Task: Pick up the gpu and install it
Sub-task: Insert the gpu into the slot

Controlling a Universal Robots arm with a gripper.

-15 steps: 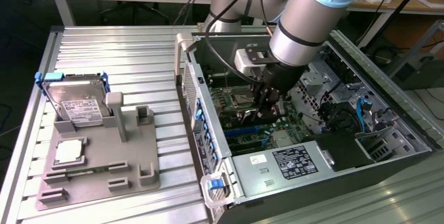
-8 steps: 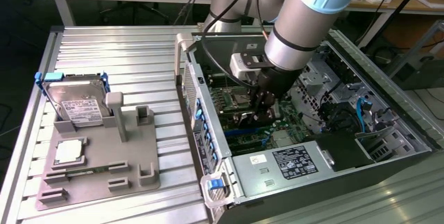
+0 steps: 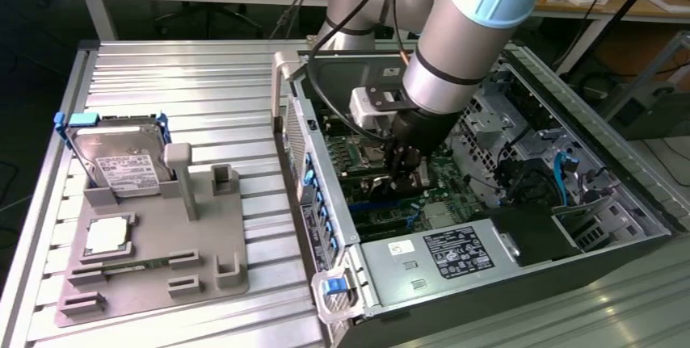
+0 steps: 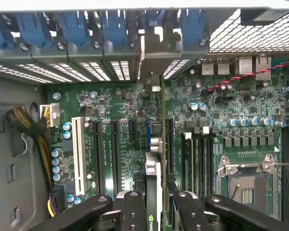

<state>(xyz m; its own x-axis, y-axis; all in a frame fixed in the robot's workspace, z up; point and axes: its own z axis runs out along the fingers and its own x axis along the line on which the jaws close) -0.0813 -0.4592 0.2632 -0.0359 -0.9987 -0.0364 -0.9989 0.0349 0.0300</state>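
Right now your gripper [image 4: 156, 204] is down inside the open computer case [image 3: 636, 227], its black fingers [image 4: 133, 209] clamped on the gpu [image 4: 157, 159], one on each side of the card. You can see the card edge-on in the wrist view: it stands upright over the green motherboard [image 4: 120, 139], running between the fingers toward the rear wall of the case, where its silver bracket [image 4: 151, 62] meets the row of blue slot clips [image 4: 115, 24]. It sits among the long black expansion slots, beside the white slot [image 4: 78, 154]; you cannot tell whether it is fully seated.

In the exterior view, the arm [image 3: 464, 33] reaches down into the middle of the case. On the exterior view's left, the grey holder tray [image 3: 151, 259] carries the hard drive [image 3: 119, 158], standing well apart from the case on the ribbed metal table [image 3: 183, 81].
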